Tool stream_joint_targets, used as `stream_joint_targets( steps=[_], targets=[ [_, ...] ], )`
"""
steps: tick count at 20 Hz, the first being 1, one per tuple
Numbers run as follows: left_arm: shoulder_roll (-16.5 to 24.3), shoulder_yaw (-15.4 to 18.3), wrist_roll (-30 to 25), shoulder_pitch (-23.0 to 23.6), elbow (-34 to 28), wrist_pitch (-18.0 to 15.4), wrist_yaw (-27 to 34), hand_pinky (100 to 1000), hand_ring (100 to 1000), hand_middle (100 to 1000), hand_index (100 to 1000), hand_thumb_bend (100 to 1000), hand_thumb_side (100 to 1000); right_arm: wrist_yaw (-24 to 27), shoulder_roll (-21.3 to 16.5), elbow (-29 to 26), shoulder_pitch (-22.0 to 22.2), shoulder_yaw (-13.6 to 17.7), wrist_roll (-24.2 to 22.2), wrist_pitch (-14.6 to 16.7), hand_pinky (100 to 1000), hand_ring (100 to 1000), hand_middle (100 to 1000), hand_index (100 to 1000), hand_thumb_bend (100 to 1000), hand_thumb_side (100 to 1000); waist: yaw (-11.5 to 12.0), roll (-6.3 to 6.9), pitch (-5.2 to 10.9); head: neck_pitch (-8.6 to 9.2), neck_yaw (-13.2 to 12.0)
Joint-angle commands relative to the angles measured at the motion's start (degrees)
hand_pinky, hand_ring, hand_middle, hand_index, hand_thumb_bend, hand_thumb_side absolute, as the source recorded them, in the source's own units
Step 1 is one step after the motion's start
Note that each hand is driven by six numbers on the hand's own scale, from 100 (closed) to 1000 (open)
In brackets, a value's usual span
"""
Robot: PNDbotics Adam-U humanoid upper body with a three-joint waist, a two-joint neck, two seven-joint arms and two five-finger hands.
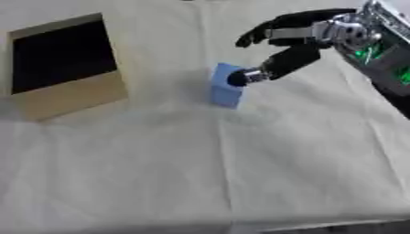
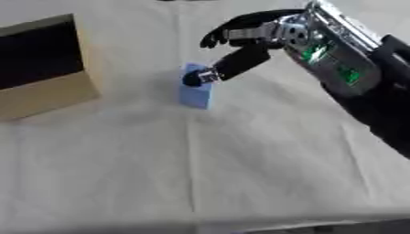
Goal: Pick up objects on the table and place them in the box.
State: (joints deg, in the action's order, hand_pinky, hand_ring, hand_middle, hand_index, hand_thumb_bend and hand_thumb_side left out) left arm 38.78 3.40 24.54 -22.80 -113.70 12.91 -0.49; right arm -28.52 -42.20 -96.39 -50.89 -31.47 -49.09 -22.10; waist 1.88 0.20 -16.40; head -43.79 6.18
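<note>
Here, label by label, seen from above:

Bench: the bench [image 1: 160, 173] is spread with a cream cloth that reaches nearly every edge of both views; a long crease runs down it from near the block toward the near edge, and fainter folds cross it.

Near edge: the cloth ends at the bottom, with a thin dark strip beyond it; nothing more of the room can be made out.

Box: a tan cardboard box [image 1: 68, 96] sits at the far left of the bench, its top open and its inside dark.

Block: a small blue block [image 1: 227, 93] stands on the cloth near the middle, right of the box and well apart from it.

Right robot hand: the black-and-silver right robot hand [image 2: 252, 43] comes in from the upper right, thumb and fingers spread apart; the thumb tip hovers above the block, while the fingers arch above it without meeting it. The block is not clasped.

Right arm: the forearm slants off to the right edge, green lights showing on its casing.

Left robot hand: out of both views.
</note>
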Motion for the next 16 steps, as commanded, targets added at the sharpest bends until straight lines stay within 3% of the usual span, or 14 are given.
stream_joint_targets(
  steps=[1, 9, 16],
  targets=[
    [1.09, 0.29, -0.19, -1.15, -0.89, -0.12, 0.03, 910, 899, 715, 862, 316, 837, -0.97, -0.26, 1.51, -0.72, 0.99, -2.2, -2.04, 945, 1000, 944, 1000, 553, 931, 0.19, 0.04, 0.75, -0.33, -0.03],
    [1.04, 0.22, -0.36, -1.68, -0.89, -0.16, 0.09, 909, 895, 708, 859, 311, 837, 0.81, 0.19, 3.79, -0.8, 1.04, -2.66, -1.66, 941, 1000, 941, 1000, 554, 931, 0.64, -0.1, 0.06, -0.33, -0.01],
    [0.75, 0.1, -0.53, -1.75, -0.89, -0.08, 0.21, 908, 885, 698, 855, 301, 838, -2.09, 0.62, 4.61, 0.01, 0.64, -1.51, -0.34, 944, 1000, 935, 1000, 534, 864, 0.45, 0.02, 0.13, -0.33, 0.39]
  ],
)
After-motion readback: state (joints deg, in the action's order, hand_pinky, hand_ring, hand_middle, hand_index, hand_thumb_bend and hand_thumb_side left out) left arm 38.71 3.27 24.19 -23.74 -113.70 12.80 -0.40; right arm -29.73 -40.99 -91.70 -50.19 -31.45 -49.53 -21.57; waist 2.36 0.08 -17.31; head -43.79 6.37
